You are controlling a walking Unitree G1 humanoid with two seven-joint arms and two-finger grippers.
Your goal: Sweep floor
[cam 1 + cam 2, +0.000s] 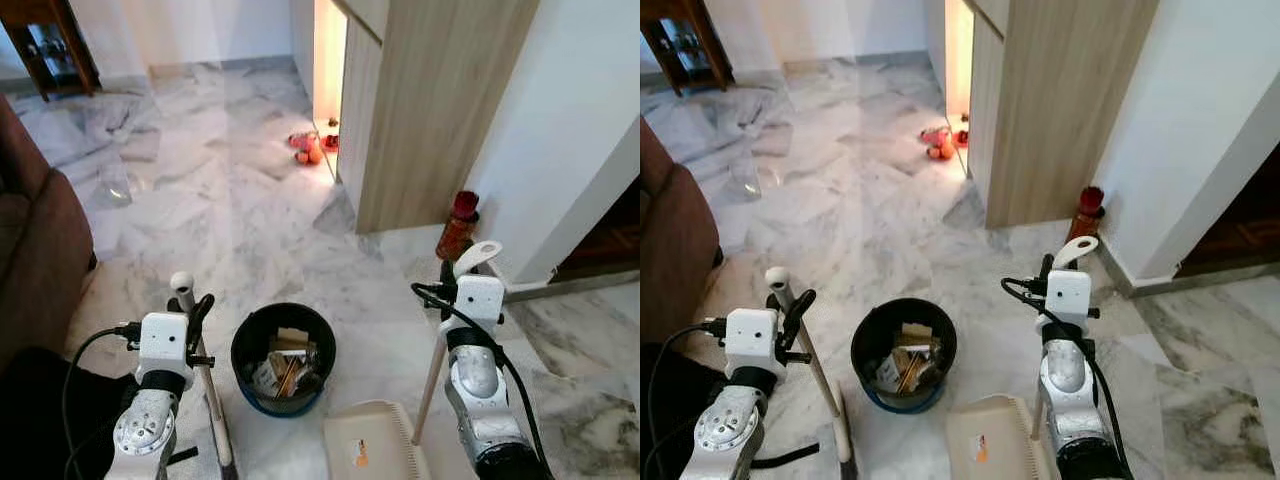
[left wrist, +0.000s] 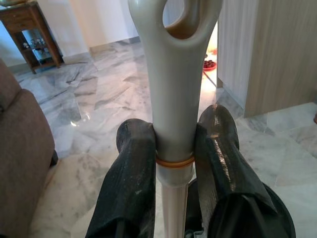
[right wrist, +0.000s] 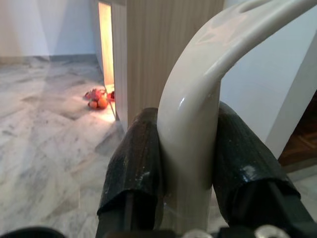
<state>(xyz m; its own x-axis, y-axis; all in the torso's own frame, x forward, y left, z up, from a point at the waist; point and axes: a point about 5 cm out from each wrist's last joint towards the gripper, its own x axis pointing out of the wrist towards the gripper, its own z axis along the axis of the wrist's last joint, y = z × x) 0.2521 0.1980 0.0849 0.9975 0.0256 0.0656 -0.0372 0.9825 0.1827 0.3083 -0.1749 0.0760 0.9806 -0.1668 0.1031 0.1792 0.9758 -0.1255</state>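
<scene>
Black bin (image 1: 283,358) sits partly filled at the bottom middle, between the left gripper (image 2: 173,148) clamped on the broom handle (image 2: 173,89) and the right gripper (image 3: 185,163) clamped on the dustpan handle (image 3: 193,114) (a careless swing could tip it).

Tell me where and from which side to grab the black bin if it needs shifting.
Grip the black bin by its rim, from straight above on the near side. It stands upright and open, with rubbish inside leaving the edge bare. Both pincers are busy: left pincer on the broom handle, right pincer on the dustpan handle.
</scene>
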